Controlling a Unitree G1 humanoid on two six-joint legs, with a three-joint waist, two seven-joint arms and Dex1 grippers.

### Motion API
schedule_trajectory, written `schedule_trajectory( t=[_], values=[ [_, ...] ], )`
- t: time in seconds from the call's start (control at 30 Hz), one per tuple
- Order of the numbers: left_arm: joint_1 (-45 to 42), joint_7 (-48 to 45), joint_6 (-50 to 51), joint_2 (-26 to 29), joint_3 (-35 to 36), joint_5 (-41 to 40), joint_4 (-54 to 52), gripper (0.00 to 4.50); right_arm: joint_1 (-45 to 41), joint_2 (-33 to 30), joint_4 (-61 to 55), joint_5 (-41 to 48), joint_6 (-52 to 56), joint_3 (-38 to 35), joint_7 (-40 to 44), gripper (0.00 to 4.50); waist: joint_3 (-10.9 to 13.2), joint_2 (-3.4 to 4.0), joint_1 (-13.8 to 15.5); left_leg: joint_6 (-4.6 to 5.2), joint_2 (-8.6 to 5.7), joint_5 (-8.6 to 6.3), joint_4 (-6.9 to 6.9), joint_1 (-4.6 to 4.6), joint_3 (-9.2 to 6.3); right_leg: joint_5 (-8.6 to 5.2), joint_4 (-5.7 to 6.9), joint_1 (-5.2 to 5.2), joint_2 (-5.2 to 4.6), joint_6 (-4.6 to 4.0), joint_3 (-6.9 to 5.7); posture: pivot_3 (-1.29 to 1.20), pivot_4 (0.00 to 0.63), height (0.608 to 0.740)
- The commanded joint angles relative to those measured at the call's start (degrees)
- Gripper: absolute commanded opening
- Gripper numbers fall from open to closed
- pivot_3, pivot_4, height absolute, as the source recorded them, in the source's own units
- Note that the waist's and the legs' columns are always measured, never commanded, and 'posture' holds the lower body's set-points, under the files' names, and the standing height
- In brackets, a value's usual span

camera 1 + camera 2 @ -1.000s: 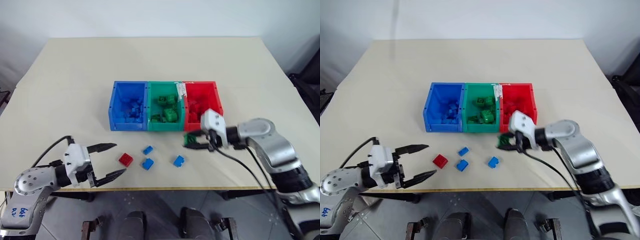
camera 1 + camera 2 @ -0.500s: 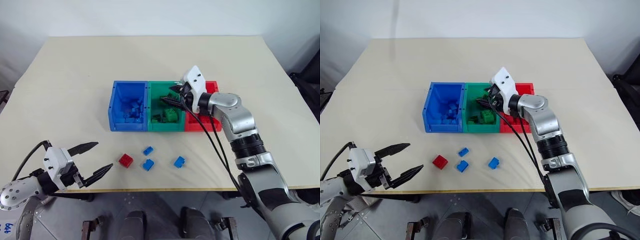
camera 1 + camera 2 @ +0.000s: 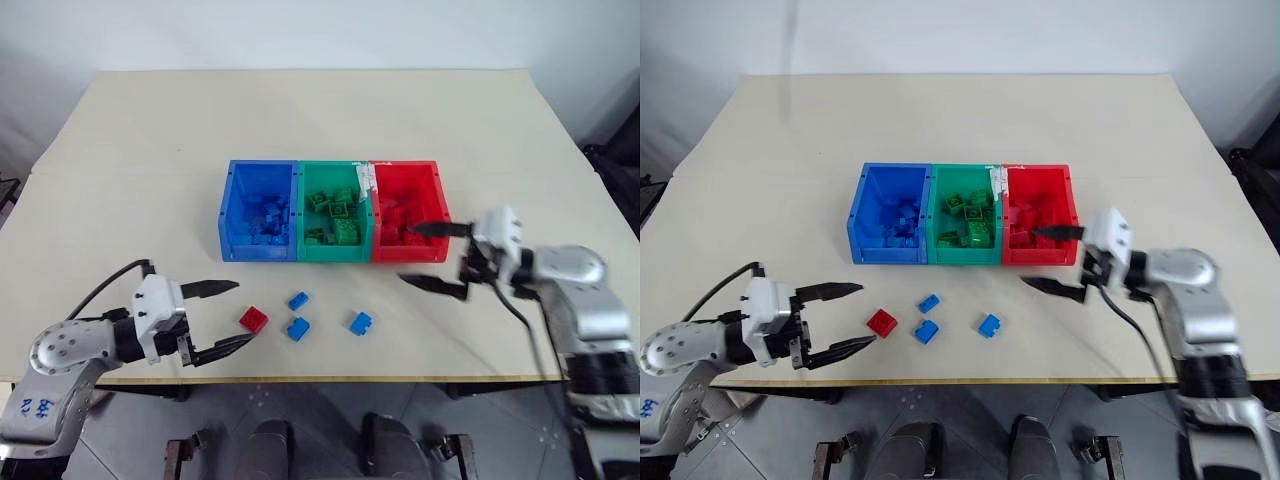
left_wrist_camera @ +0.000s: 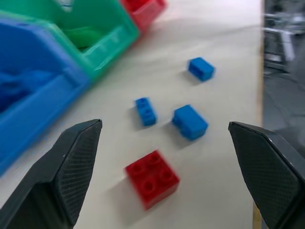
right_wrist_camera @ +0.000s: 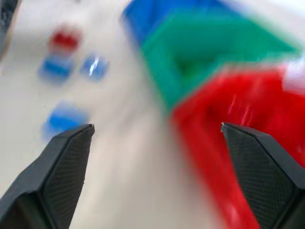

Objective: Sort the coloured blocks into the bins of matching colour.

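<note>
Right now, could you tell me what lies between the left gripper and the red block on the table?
Nothing: in the left wrist view, bare table separates the open left gripper from the red block ahead.

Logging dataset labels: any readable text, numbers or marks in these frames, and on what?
White sticker on the wall between the green bin and the red bin: any print is too small to read.
Blue handwritten marks on the left arm: a few characters, not legible.
Nothing else bears readable text.
</note>
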Motion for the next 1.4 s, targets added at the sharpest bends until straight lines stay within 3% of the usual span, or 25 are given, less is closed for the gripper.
schedule_trajectory(
  t=[0.03, 0.17, 0.4, 0.67, 0.77, 1.03, 1.07, 1.17, 1.27, 1.4],
  values=[
    [-3.8, -3.0, -3.1, -0.8, -4.7, 2.1, 1.3, 4.5, 4.0, -4.1, 0.1, -0.3, -4.2, -2.0, 4.3, 4.44, 0.0, 0.0, -0.3, 0.0, 0.0, 0.0, 0.04, 0.02, 0.02, 0.0, 0.02, 0.01, 0.0, 0.0, 0.02, 0.0, 0.15, 0.74],
    [-5.6, -4.6, -4.0, -1.0, -6.5, 2.4, 2.6, 4.5, 4.3, -5.9, 1.3, -3.5, -10.1, 2.6, 8.1, 4.44, 0.0, 0.0, -0.8, -0.03, 0.08, 0.02, 0.07, 0.14, 0.16, 0.01, 0.12, 0.01, 0.01, 0.0, 0.1, 0.0, 0.15, 0.74],
    [-0.8, -3.4, -4.4, 0.6, -2.2, 1.9, 3.0, 4.5, -7.3, 1.2, -5.9, -5.5, 0.9, 16.9, 6.9, 4.44, 0.0, 0.0, -1.5, -0.04, 0.1, 0.02, 0.14, 0.17, 0.14, 0.01, 0.2, 0.01, 0.01, 0.0, 0.15, 0.0, 0.15, 0.74],
    [7.4, -1.4, -5.4, 1.1, 4.0, 2.0, 0.4, 4.5, -17.1, 7.4, 4.2, -17.7, -5.8, 29.5, 7.4, 4.44, 0.0, -0.02, -0.3, -0.02, 0.04, -0.06, 0.25, 0.01, 0.02, 0.02, 0.12, -0.03, -0.01, 0.01, 0.11, 0.0, 0.15, 0.74],
    [9.2, -0.7, -4.8, 1.2, 5.8, 1.3, -1.1, 4.5, -18.8, 8.2, 6.5, -18.0, -6.3, 30.1, 7.9, 3.79, 0.0, -0.02, -0.2, -0.03, 0.05, -0.06, 0.25, 0.02, 0.01, 0.02, 0.13, -0.02, 0.0, 0.01, 0.11, 0.0, 0.15, 0.74],
    [10.9, 1.9, -4.4, -0.1, 7.4, 1.1, -2.8, 4.5, -17.3, 8.5, 4.6, -14.9, -3.8, 28.2, 7.3, 1.06, 0.0, -0.03, -0.3, -0.03, 0.05, -0.06, 0.27, 0.04, 0.02, 0.03, 0.18, -0.01, 0.0, 0.0, 0.1, 0.0, 0.15, 0.74],
    [11.0, 2.4, -4.4, -0.3, 7.5, 1.0, -3.0, 4.5, -16.8, 8.6, 3.6, -14.0, -2.7, 27.6, 6.8, 0.9, 0.0, -0.03, -0.3, -0.04, 0.06, -0.06, 0.26, 0.04, 0.02, 0.03, 0.19, -0.01, 0.0, 0.0, 0.1, 0.0, 0.15, 0.74],
    [11.8, 4.1, -4.2, -1.2, 8.3, 0.8, -4.0, 4.5, -16.4, 10.2, -0.9, -9.8, 6.5, 24.8, 2.7, 0.9, 0.0, -0.03, -0.2, -0.04, 0.06, -0.06, 0.26, 0.03, 0.02, 0.03, 0.18, -0.02, 0.0, 0.0, 0.11, 0.0, 0.15, 0.74],
    [13.9, 7.0, -3.8, -3.2, 11.2, -0.4, -4.9, 4.5, -20.8, 16.3, -6.9, -1.2, 23.7, 20.6, -5.4, 0.9, 0.0, -0.02, -0.9, -0.07, 0.1, -0.07, 0.24, 0.04, 0.04, 0.04, 0.21, -0.06, 0.01, -0.02, 0.11, 0.0, 0.15, 0.74],
    [18.4, 9.9, -3.8, -6.0, 15.8, -0.9, -5.2, 4.5, -31.2, 26.7, -2.9, -3.1, 31.2, 20.4, -17.3, 0.9, 0.0, -0.01, -1.8, -0.18, 0.17, -0.06, 0.23, 0.05, 0.01, 0.01, 0.4, -0.17, 0.05, -0.12, 0.12, 0.0, 0.15, 0.74]
  ],
)
